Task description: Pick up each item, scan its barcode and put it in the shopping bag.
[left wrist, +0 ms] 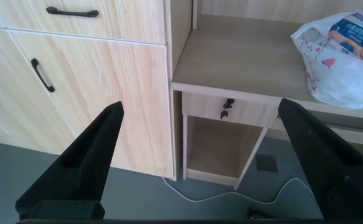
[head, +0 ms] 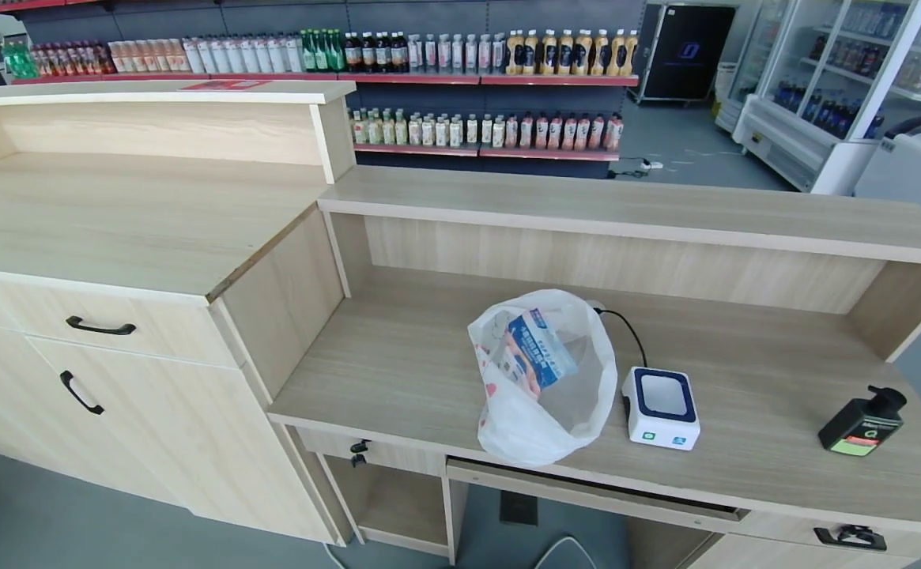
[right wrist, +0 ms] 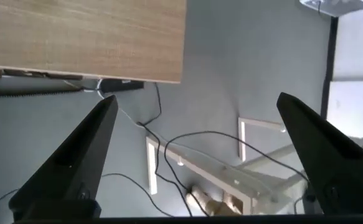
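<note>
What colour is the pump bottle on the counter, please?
The pump bottle is black; head view shows it best.

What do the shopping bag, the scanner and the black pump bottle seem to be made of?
Shopping bag: thin plastic film, white, half see-through and crumpled.
Scanner: hard plastic, with a smooth white shell and a dark window on top.
Black pump bottle: probably plastic, judging by the moulded pump top; glass cannot be ruled out.

The table [head: 397, 356] is pale wood-grain board, matt and smooth. The shopping bag [head: 523, 431] is thin, crinkled, translucent white plastic; the pack [head: 537, 352] inside looks glossy. The barcode scanner [head: 660, 407] is smooth white plastic, the pump bottle [head: 862, 423] at 3 o'clock black plastic.
</note>
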`<state>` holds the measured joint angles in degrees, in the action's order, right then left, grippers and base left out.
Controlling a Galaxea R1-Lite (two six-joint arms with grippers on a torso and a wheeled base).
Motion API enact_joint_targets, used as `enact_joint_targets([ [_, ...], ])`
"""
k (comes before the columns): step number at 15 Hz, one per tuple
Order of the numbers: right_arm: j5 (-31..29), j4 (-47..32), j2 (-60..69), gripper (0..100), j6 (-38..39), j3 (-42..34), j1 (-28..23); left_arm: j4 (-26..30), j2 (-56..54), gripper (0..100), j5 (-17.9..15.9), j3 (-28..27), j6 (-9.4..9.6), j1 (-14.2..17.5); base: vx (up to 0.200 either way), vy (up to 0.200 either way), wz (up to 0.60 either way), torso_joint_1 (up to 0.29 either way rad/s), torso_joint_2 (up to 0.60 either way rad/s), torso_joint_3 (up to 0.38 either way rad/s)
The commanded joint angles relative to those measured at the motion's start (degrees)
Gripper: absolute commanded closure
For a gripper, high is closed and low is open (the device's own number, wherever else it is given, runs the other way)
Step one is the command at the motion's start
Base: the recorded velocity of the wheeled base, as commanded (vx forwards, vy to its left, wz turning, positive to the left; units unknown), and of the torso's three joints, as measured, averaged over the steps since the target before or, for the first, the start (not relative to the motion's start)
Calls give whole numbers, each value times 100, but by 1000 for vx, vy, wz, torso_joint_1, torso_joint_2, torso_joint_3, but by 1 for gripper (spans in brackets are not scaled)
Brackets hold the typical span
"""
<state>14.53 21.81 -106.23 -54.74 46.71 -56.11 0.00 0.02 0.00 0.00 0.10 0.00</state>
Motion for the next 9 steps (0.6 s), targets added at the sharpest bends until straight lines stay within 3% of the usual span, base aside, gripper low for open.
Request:
enact_joint_targets([
  [1,146,8,-434,0,-11,233,162,0,-2,0,0,0,-1,0,0,0,0,0,0,0],
  [9,1034,16,-803,0,-151,488,259,0,-2,0,0,0,-1,0,0,0,0,0,0,0],
])
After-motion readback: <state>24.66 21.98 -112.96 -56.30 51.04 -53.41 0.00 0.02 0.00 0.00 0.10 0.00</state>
